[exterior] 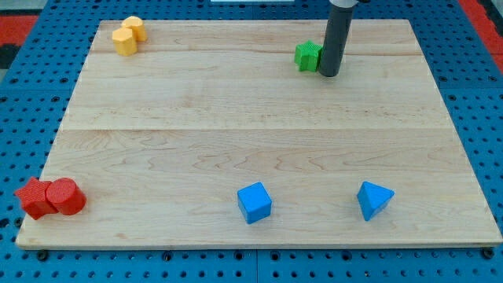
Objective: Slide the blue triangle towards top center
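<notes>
The blue triangle (pixel 373 200) lies near the bottom right of the wooden board (pixel 236 118). My tip (pixel 329 75) is near the view's top, right of centre, far above the triangle. It stands just to the right of a green block (pixel 308 56), touching or nearly touching it. A blue cube (pixel 254 203) lies at the bottom centre, left of the triangle.
Two yellow blocks, one a cylinder (pixel 134 27) and one a hexagonal piece (pixel 124 41), sit together at the top left. A red cylinder (pixel 65 196) and a red star-like block (pixel 34 196) sit together at the bottom left edge.
</notes>
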{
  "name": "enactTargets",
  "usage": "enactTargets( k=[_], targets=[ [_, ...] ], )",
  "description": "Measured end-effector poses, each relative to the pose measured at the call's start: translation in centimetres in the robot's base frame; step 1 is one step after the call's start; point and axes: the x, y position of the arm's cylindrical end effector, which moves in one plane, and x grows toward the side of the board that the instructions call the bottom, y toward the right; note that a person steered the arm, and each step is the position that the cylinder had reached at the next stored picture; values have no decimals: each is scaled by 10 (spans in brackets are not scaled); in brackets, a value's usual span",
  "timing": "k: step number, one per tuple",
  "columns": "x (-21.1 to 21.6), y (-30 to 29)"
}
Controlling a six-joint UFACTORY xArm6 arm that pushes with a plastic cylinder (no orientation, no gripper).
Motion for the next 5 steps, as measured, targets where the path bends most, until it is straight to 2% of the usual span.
enactTargets(
  k=[3, 4, 5],
  targets=[
    [1, 3],
    [22, -16],
    [112, 11]
  ],
)
